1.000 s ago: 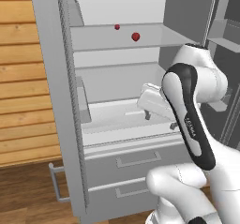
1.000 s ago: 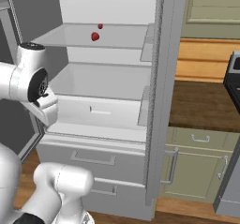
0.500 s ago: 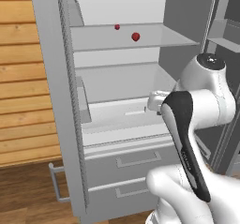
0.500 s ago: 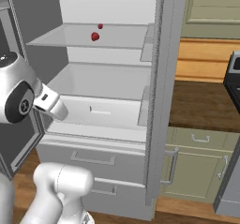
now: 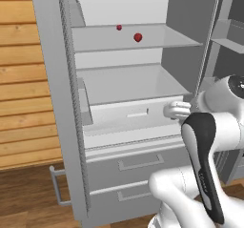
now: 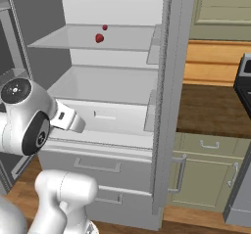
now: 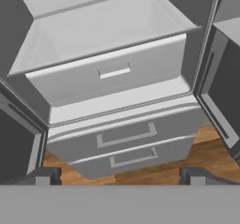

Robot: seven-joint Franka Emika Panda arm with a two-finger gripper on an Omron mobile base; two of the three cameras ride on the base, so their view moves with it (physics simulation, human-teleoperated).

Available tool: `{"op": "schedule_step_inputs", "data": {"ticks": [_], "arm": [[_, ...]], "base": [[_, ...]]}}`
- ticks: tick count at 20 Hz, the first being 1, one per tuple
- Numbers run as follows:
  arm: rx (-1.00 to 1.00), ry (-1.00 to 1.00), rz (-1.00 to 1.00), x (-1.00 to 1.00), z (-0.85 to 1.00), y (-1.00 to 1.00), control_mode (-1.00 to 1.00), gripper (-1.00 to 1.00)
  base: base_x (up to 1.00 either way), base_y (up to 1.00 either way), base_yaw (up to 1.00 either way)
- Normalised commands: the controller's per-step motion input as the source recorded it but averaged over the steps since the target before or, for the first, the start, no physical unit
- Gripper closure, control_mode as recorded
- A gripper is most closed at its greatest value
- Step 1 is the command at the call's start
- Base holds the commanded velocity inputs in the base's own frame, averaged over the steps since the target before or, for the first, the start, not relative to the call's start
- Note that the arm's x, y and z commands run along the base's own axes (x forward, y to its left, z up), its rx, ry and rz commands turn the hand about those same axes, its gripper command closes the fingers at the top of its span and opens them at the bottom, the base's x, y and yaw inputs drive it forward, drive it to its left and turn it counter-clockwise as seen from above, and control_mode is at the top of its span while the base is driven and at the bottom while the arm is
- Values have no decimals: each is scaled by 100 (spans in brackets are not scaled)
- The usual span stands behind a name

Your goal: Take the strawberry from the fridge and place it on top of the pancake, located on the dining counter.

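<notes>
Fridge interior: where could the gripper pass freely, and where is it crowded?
The bin under the shelf is bare, bordered by the fridge walls. The shelf's right half is free; the strawberry and a smaller red thing sit mid-shelf.

Fridge (image 5: 119, 84) top cut off by frame edge; small red item (image 5: 119, 27) behind strawberry (image 5: 137, 37) too small to identify.

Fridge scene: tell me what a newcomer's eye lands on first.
The fridge stands wide open, its white interior bare except for a tiny red strawberry on the upper shelf, with a smaller red dot behind it. The white arm's gripper hangs open in front of the crisper bin, above two grey lower drawers.
</notes>
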Motion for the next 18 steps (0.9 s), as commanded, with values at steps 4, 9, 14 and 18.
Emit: {"op": "schedule_step_inputs", "data": {"ticks": [4,9,14,18], "arm": [[0,-4,0,0,0,0,-100,-100],[0,-3,0,0,0,0,-100,-100],[0,-2,0,0,0,0,-100,-100],[0,0,0,0,0,0,-100,-100]], "base": [[0,0,0],[0,0,0],[0,0,0],[0,0,0]]}}
